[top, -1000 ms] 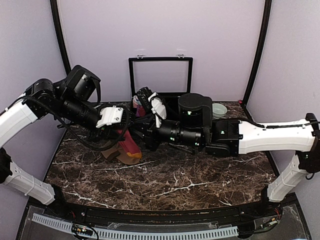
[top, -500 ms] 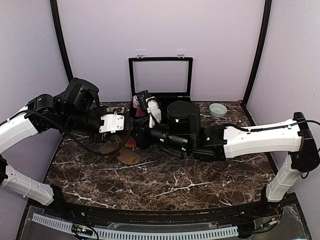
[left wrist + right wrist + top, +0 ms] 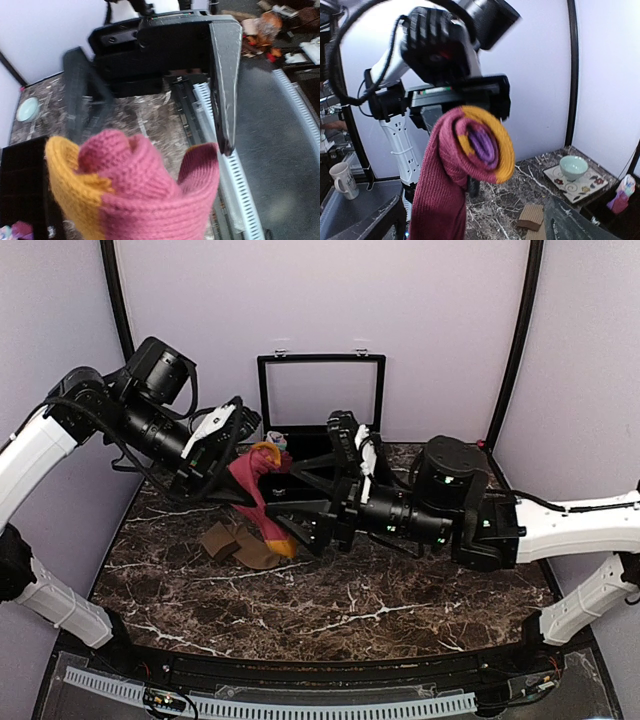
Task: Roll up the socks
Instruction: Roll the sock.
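The red-maroon sock (image 3: 256,483) hangs in the air over the table's left half, its top rolled into a coil with an orange edge and purple core (image 3: 479,143). The orange toe (image 3: 281,543) dangles well above the marble. My left gripper (image 3: 243,452) is shut on the sock below the rolled top, and the fabric (image 3: 145,195) hides its fingertips in its own wrist view. My right gripper (image 3: 298,510) stands open just right of the sock, one finger (image 3: 225,85) on each side and nothing held. The tan-brown socks (image 3: 236,545) lie flat on the table below.
A black box with its lid raised (image 3: 320,390) stands at the back centre, a pink and light-blue bundle (image 3: 622,194) in it. A pale green bowl (image 3: 573,166) sits on a patterned tile at the back left. Both arms cross the table's middle.
The right gripper has let go of the red sock, opened wide and drawn back to the right. The left gripper has lifted the sock a little higher.
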Motion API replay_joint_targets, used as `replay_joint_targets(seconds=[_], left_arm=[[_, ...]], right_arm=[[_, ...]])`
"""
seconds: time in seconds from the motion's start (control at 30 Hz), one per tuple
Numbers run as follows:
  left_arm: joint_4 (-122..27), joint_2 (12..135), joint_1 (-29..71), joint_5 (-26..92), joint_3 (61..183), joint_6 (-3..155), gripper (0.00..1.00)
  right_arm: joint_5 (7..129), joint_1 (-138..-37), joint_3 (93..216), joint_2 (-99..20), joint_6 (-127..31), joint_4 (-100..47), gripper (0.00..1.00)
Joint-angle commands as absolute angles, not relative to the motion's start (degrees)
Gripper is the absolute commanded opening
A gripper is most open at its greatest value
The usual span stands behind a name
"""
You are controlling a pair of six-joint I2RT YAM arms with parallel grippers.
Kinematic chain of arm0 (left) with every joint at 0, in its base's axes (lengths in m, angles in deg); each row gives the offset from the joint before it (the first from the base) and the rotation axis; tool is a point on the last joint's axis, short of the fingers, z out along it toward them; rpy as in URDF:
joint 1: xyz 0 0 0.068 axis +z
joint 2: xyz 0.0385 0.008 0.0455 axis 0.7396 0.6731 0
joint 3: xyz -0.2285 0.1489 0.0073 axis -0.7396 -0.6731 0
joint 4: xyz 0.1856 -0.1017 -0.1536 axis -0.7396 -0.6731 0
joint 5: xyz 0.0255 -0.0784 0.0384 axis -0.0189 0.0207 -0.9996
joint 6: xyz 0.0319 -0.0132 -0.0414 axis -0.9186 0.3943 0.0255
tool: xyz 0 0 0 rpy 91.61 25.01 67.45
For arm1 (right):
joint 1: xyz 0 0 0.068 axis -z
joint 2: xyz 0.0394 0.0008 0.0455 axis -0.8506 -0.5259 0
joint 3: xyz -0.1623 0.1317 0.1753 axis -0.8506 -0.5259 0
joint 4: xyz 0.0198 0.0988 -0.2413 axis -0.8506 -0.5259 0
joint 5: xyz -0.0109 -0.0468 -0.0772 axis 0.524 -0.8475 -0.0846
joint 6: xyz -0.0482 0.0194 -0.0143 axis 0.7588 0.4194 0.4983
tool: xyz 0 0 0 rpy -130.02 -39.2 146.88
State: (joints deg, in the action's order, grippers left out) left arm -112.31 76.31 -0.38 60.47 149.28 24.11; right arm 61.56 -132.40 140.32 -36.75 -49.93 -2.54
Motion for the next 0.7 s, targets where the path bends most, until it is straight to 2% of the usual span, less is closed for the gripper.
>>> replay_joint_targets(seconds=[0.0, 0.07, 0.17, 0.3, 0.43, 0.67], left_arm=[[-129.2, 81.5, -0.1, 81.8, 155.0, 23.6, 0.0], [-129.8, 82.7, -0.1, 82.9, 155.3, 23.7, 0.0], [-124.4, 82.0, -0.1, 78.5, 153.3, 27.8, 0.0], [-120.2, 82.0, -0.2, 69.9, 152.5, 31.3, 0.0], [-117.4, 81.9, -0.1, 62.6, 150.5, 32.9, 0.0], [-118.0, 81.9, -0.2, 63.2, 149.7, 32.0, 0.0]], right_arm=[[68.6, -132.5, 138.4, -29.7, -38.3, -4.8, 1.0], [70.7, -132.4, 137.8, -27.6, -36.5, -5.3, 1.0], [71.4, -132.4, 139.5, -27.7, -35.5, -6.8, 1.0], [65.9, -132.7, 145.8, -32.5, -36.5, -14.6, 1.0], [60.5, -133.6, 148.4, -35.2, -39.1, -15.7, 1.0], [53.2, -134.0, 150.5, -37.9, -39.6, -17.4, 0.98]])
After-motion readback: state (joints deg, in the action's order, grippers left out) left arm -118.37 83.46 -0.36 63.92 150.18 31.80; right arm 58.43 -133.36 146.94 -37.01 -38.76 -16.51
